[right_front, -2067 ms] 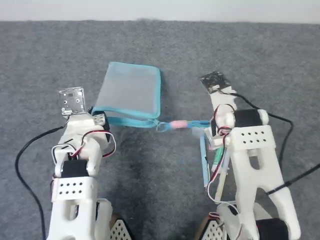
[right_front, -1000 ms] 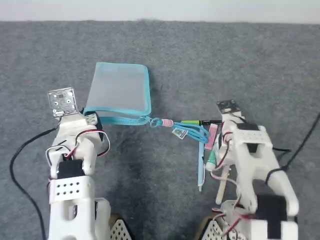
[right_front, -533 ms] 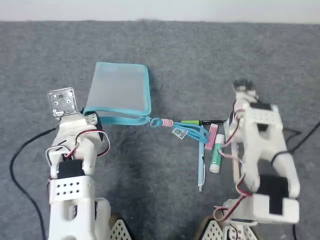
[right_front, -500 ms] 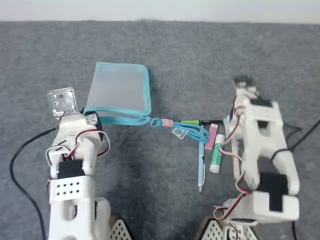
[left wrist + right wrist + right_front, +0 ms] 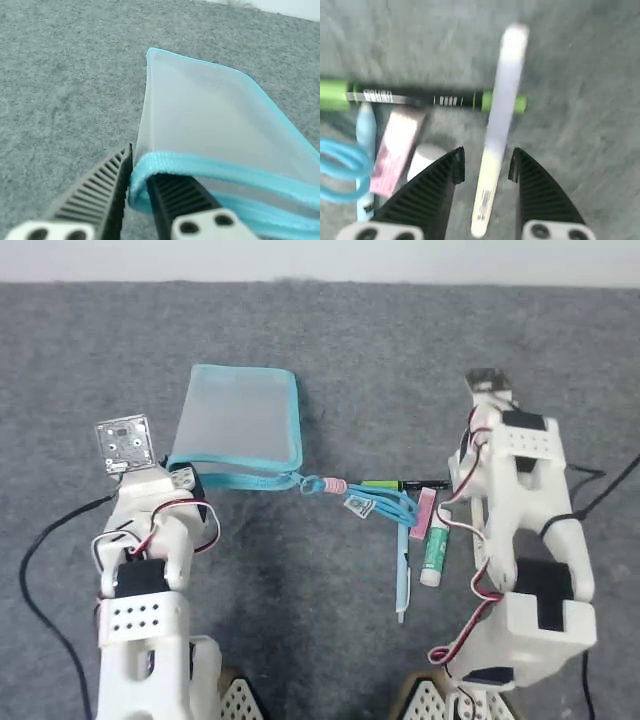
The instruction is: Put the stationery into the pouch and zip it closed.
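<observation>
A translucent pouch (image 5: 242, 425) with a blue zipper edge lies at the back left. My left gripper (image 5: 138, 186) is shut on the near corner of that zipper edge (image 5: 210, 172). A pink zipper pull (image 5: 331, 485) trails towards the stationery: a green-black pen (image 5: 400, 484), a pink eraser (image 5: 425, 509), a glue stick (image 5: 434, 552), a light blue pen (image 5: 403, 575) and a blue cord (image 5: 388, 504). My right gripper (image 5: 485, 162) is open, its fingers on either side of a pale stick (image 5: 501, 110), close above it. The green-black pen (image 5: 420, 98) lies crosswise beyond it.
Everything lies on grey carpet (image 5: 400, 350), with a white wall edge at the far back. The right arm (image 5: 515, 480) stands just right of the stationery pile. Open carpet stretches between the pouch and the pile and beyond them.
The right arm has drawn back and to the right, uncovering the stationery pile. The pouch and left arm shifted a little left two seconds ago and have stayed still since.
</observation>
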You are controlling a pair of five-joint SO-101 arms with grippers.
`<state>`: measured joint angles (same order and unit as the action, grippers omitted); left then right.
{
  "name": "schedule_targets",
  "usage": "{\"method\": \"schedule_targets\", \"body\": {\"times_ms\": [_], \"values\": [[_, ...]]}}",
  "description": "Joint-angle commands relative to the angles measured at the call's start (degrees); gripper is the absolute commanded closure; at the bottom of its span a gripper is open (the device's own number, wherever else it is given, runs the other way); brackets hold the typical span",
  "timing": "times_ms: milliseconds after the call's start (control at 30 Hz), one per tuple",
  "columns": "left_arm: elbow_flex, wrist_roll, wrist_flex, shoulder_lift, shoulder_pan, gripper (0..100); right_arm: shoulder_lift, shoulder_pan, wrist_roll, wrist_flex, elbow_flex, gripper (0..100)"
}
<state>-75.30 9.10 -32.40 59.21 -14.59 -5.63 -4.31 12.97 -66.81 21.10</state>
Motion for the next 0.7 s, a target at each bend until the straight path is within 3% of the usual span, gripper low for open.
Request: {"method": "schedule_targets", "body": {"times_ms": [0, 200, 300, 467, 667], "values": [[1.27, 1.23, 2.02, 0.26, -0.35, 99, 7.69, -0.22, 1.32, 1.19, 5.1, 85.7], [1.27, 1.23, 2.02, 0.26, -0.35, 99, 8.04, -2.42, 1.32, 8.48, 13.8, 86.8], [1.27, 1.23, 2.02, 0.26, -0.35, 99, 6.55, -3.12, 1.32, 9.01, 14.07, 95.2], [1.19, 1.23, 2.02, 0.0, 0.18, 99, 7.6, -3.12, 1.32, 8.57, 13.8, 99.3], [-0.13, 1.23, 2.2, -0.09, 6.68, 99, 18.42, -2.51, 1.58, 1.45, 13.8, 99.2]]}}
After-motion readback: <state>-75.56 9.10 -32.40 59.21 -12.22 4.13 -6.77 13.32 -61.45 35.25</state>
